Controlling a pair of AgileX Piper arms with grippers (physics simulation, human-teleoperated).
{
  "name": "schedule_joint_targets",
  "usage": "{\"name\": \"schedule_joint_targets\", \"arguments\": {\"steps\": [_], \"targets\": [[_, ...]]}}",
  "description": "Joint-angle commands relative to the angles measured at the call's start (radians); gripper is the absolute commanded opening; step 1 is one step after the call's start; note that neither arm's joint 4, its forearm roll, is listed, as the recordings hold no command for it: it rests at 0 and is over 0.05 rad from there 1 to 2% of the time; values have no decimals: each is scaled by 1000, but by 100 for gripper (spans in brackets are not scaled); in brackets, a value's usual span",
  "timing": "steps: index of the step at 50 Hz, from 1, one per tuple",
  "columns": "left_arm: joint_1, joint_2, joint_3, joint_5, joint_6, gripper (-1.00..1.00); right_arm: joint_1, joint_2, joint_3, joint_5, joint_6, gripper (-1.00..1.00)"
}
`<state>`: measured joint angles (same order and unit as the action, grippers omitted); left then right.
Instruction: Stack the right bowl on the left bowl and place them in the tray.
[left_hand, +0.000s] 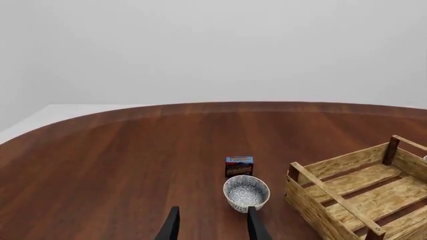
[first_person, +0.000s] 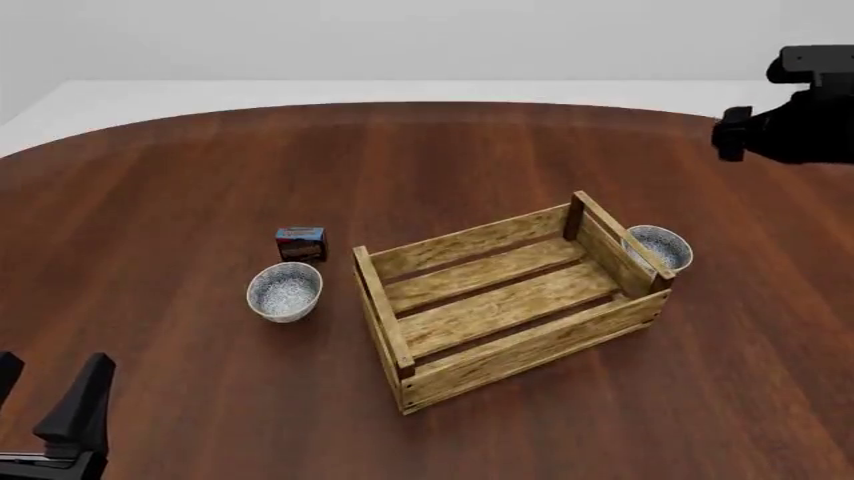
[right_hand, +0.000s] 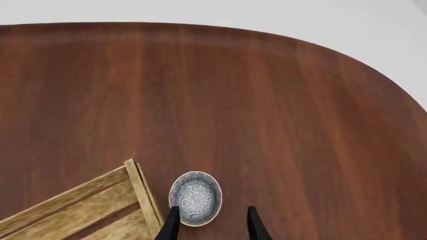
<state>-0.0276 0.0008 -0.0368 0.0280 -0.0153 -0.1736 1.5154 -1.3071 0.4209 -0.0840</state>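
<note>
Nearest, the left pincer (first_person: 47, 400) hangs high over the table (first_person: 174, 180), fingers apart, gripping nothing. Ahead and rightward of it stands the left bowl (first_person: 284, 291), with a small box (first_person: 300, 243) just behind. The tray (first_person: 507, 298) sits mid-table; the right bowl (first_person: 658, 248) touches its right end. Above that bowl hangs the right pincer (right_hand: 211, 222), spread and bare

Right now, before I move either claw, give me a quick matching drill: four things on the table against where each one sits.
Things:
1. left bowl
2. right bowl
3. tray
4. blue-and-red box

Places:
A. between the two bowls
B. just beyond the left bowl
C. against the tray's right end
D. left of the tray, nearer than the box

Pairs: 1-D, 2-C, 3-A, 4-B
</note>
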Motion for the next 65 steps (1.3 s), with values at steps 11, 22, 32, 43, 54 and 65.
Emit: {"name": "schedule_joint_targets", "arguments": {"steps": [11,22,32,43,54,65], "targets": [[-3,0,-3,6,-9,100,-11,135,-40,3,22,100],[-3,0,-28,24,-16,100,-19,194,-65,4,39,100],[-3,0,-28,22,-13,100,-24,253,-70,-18,42,100],[-3,0,-21,17,-16,100,-33,323,-63,-52,43,100],[-2,0,-16,11,-16,100,-50,359,-65,-64,46,100],[-1,0,-14,9,-17,100,-55,401,-56,-89,52,100]]}}
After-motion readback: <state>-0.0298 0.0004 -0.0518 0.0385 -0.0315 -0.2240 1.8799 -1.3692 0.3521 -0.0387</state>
